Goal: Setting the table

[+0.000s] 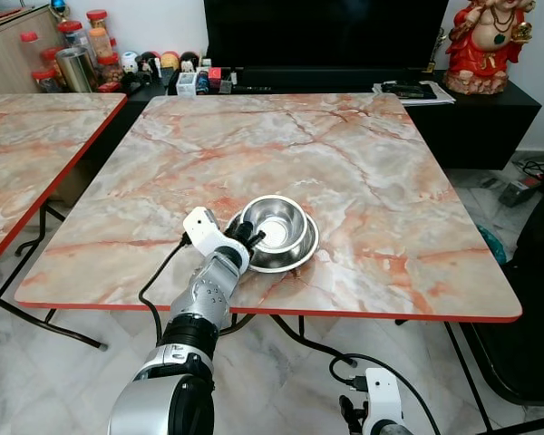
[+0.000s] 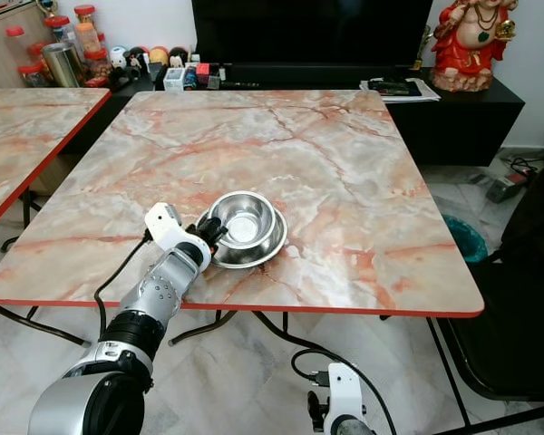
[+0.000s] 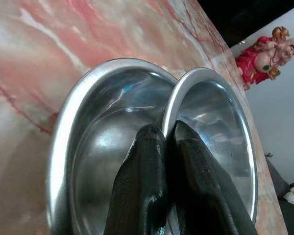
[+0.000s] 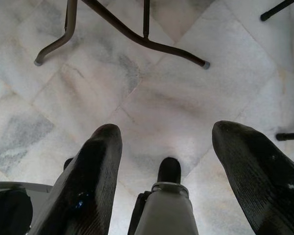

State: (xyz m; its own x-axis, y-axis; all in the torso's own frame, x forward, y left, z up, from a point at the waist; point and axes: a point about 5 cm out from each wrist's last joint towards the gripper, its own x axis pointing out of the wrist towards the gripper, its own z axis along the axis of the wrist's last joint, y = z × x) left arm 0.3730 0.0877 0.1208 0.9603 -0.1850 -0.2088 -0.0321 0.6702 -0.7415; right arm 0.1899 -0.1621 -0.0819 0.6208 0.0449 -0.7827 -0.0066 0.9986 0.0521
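- Now, your left hand (image 1: 246, 237) sits at the near-left edge of the pink-veined marble bench with the red rim (image 1: 363, 181), its two black fingers (image 3: 147, 166) pressed together on the rim of the smaller shiny steel bowl (image 1: 274, 220).
- That smaller bowl is held tilted just above the wider shiny steel bowl (image 2: 254, 255); both are near the bench's front edge, left of centre.
- You likely want to set the smaller bowl down into the wider one, so keep the pinch firm; polished steel probably slips easily.
- Lower it straight down without moving sideways, or the wider bowl may drag along or skid toward the edge.
- Your right hand (image 4: 169, 161) hangs idle below the bench, fingers spread over the pale marble floor tiles (image 4: 186, 83).
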